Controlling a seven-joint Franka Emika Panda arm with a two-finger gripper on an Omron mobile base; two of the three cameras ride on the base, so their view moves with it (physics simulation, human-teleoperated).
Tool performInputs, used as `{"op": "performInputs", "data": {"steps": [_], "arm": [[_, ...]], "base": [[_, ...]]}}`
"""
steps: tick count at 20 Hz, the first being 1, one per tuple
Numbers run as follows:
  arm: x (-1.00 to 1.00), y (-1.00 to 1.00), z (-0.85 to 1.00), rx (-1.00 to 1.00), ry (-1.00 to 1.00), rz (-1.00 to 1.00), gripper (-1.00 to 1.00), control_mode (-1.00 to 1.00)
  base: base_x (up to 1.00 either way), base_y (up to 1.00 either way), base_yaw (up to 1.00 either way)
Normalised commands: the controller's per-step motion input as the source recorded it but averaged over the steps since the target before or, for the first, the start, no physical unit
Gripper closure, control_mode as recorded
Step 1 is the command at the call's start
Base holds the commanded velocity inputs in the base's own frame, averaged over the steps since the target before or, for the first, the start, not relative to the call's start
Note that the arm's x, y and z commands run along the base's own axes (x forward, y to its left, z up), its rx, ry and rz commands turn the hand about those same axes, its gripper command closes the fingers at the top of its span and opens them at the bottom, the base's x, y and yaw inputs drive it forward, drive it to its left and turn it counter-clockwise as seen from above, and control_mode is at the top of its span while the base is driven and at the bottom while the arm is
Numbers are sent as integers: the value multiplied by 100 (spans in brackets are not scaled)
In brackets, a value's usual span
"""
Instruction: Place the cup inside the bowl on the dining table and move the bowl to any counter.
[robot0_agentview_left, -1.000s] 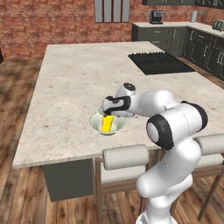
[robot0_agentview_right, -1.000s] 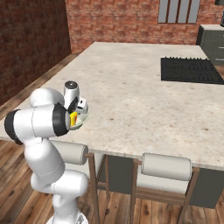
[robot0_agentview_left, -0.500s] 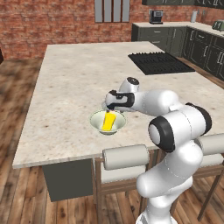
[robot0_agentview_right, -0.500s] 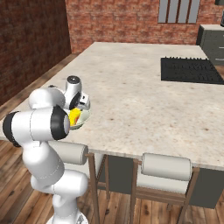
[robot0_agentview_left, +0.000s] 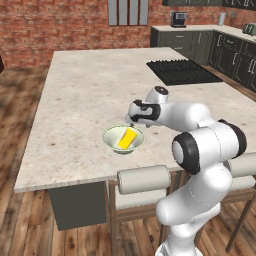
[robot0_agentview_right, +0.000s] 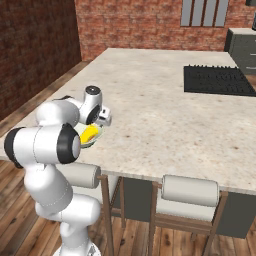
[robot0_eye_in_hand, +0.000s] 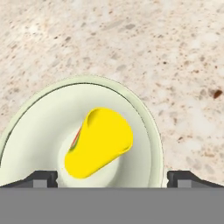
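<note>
The cup (robot0_eye_in_hand: 99, 142) is bright yellow, with a thin streak of red and green along one side. The bowl (robot0_eye_in_hand: 39, 118) is pale green-white, plain inside. The worktop (robot0_agentview_left: 90, 95) is light beige stone speckled with brown and grey flecks. Its inset cooktop (robot0_agentview_left: 179, 71) at the far right is black. The wall (robot0_agentview_left: 55, 22) at the far end is red brick, the floor (robot0_agentview_left: 20, 100) brown wood planks, the far cabinets (robot0_agentview_left: 200, 42) dark grey-green. The stool cushions (robot0_agentview_right: 189, 190) are off-white.

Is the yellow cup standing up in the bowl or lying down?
Lying down. The cup leans on its side inside the bowl, not upright.
</note>
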Motion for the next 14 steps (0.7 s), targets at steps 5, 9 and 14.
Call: {"op": "performInputs", "data": {"steps": [5, 9, 14], "arm": [[0, -21, 0, 0, 5, -4, -100, -100], [2, -7, 0, 2, 7, -5, -100, -100], [0, 0, 0, 10, 0, -4, -100, -100]], "base": [[0, 0, 0], [0, 0, 0], [0, 0, 0]]}}
